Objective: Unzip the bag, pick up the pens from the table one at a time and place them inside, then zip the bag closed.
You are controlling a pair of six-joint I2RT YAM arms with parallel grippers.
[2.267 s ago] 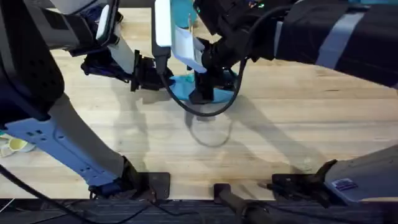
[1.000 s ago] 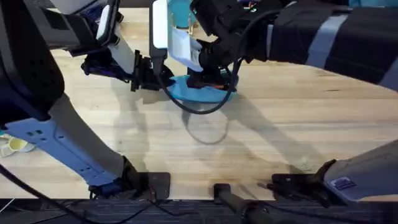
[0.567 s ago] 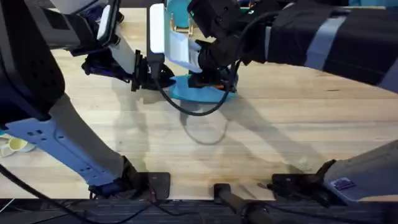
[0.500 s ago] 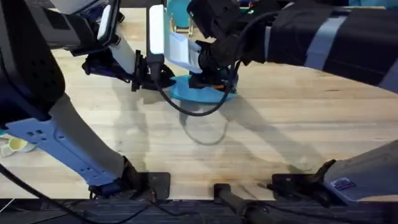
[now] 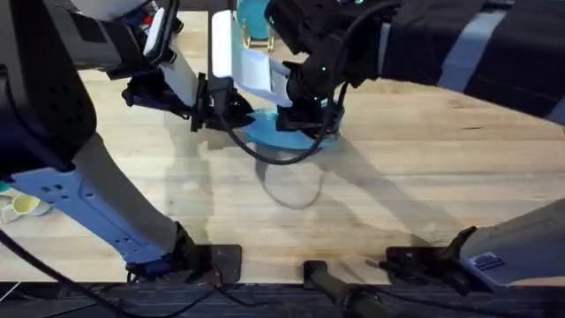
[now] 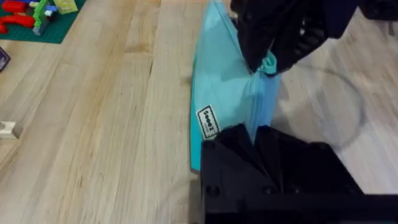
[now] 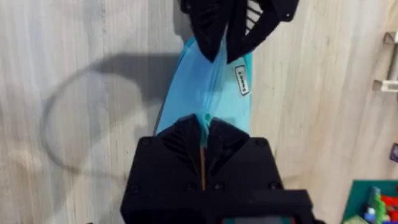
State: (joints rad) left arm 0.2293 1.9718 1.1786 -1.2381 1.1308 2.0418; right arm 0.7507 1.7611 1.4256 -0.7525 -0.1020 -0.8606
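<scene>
The light blue bag (image 5: 275,134) is held upright on the table (image 5: 415,168) at the back middle, between my two grippers. My left gripper (image 5: 214,108) is shut on the bag's left end; in the left wrist view the bag (image 6: 221,93) runs away from its fingers (image 6: 239,140). My right gripper (image 5: 305,113) is shut on the teal zipper pull (image 7: 203,118) partway along the bag (image 7: 199,87). In the left wrist view the right gripper (image 6: 267,53) holds the zipper pull (image 6: 268,63) above the fabric. The pens are out of view.
A black cable (image 5: 282,157) loops down from the arms over the wood in front of the bag. A teal stand (image 5: 253,16) stands behind the bag. A green mat with toy bricks (image 6: 34,15) lies off to one side. Open wood lies toward the front and right.
My right gripper has lowered onto the bag and shifted slightly right along it. My left gripper has stayed in place, still holding the bag's end.
</scene>
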